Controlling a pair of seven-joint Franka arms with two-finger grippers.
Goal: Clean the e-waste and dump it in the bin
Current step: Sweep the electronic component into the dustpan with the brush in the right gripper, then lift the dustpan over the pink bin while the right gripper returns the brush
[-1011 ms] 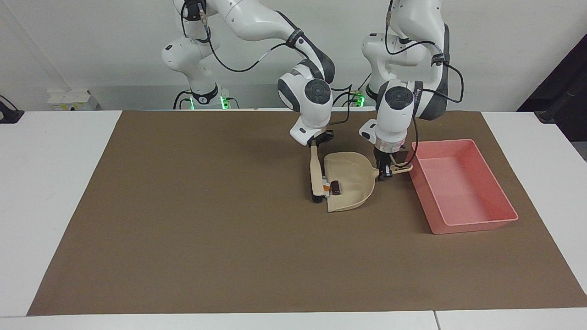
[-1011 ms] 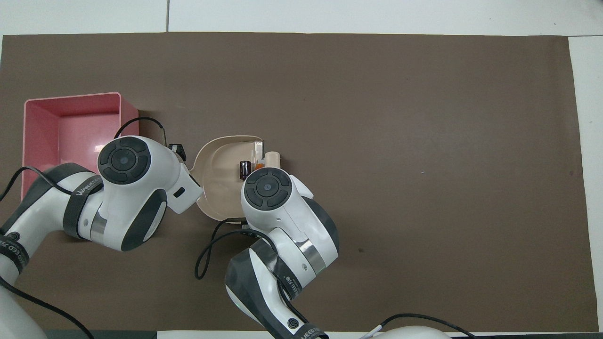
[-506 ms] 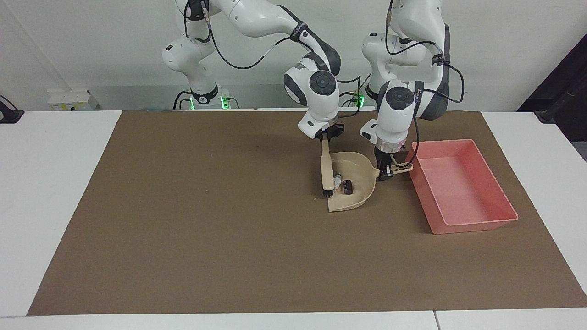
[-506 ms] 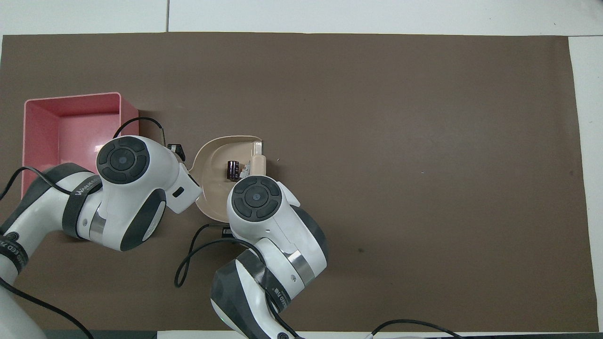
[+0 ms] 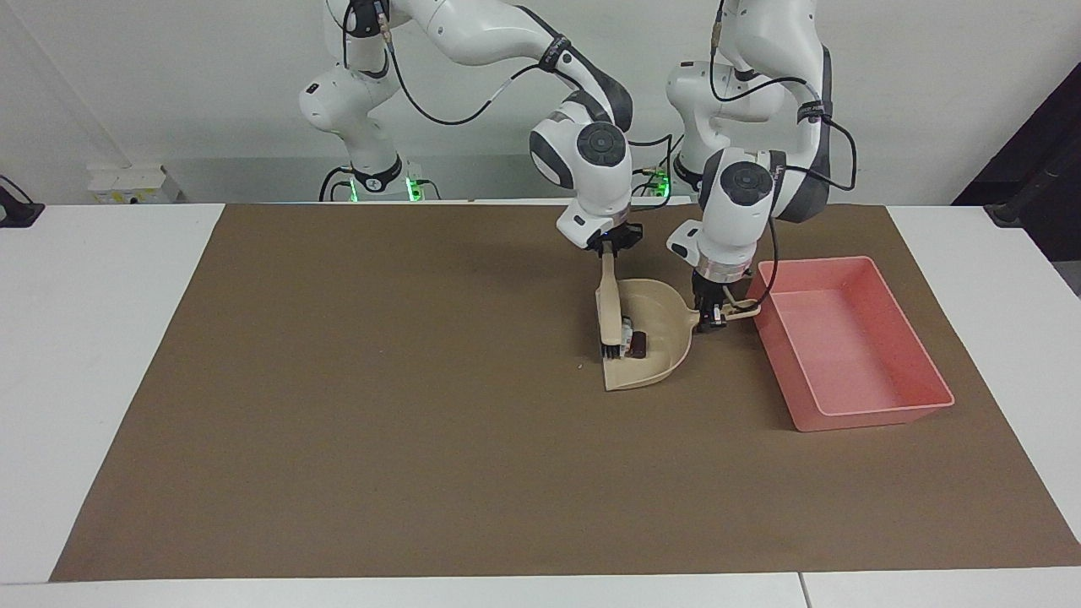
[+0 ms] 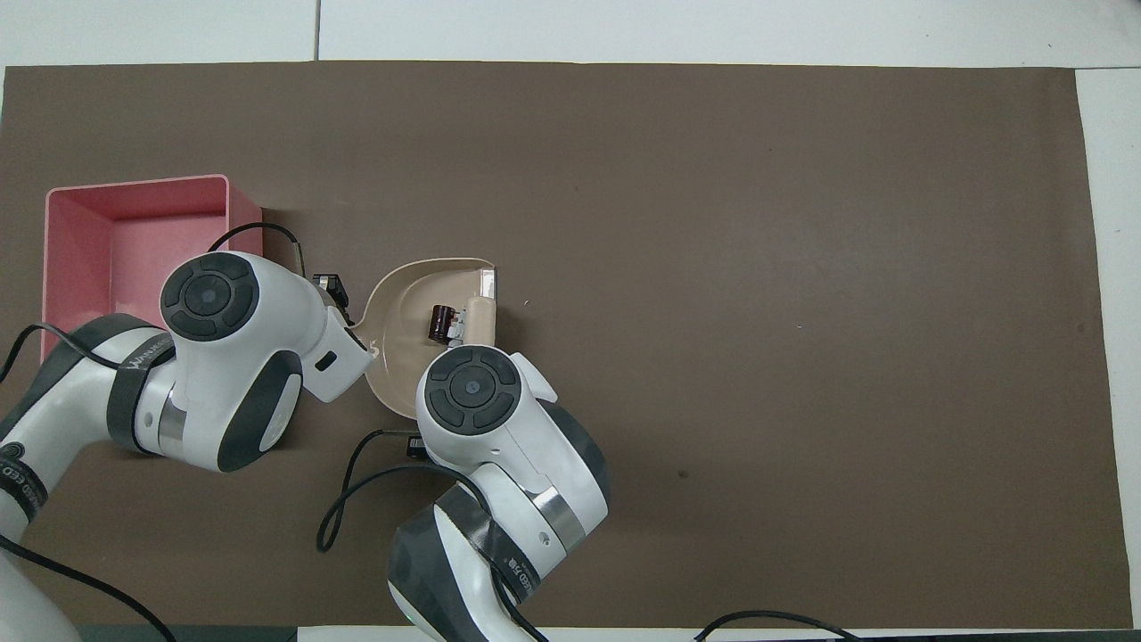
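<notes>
Brown paper (image 5: 380, 405) covers the white table, and nearest the robots the right gripper (image 5: 610, 247) is clenched on a small beige brush with black bristles (image 5: 607, 308), while the left gripper (image 5: 712, 314) grips the handle of the beige plastic dustpan (image 5: 654, 325). Both tiny e-waste pieces, the white one (image 5: 626, 334) and the dark brown one (image 5: 640, 343), sit inside the pan (sweeping looks done). What is left is tipping them into the pink shallow plastic bin (image 5: 853, 414) just beside it, which looks empty.

Work surface: white table (image 5: 101, 338) with brown mat (image 5: 380, 422).
On your mat, the beige dustpan (image 5: 654, 325) sits just beside the pink bin (image 5: 878, 414).
</notes>
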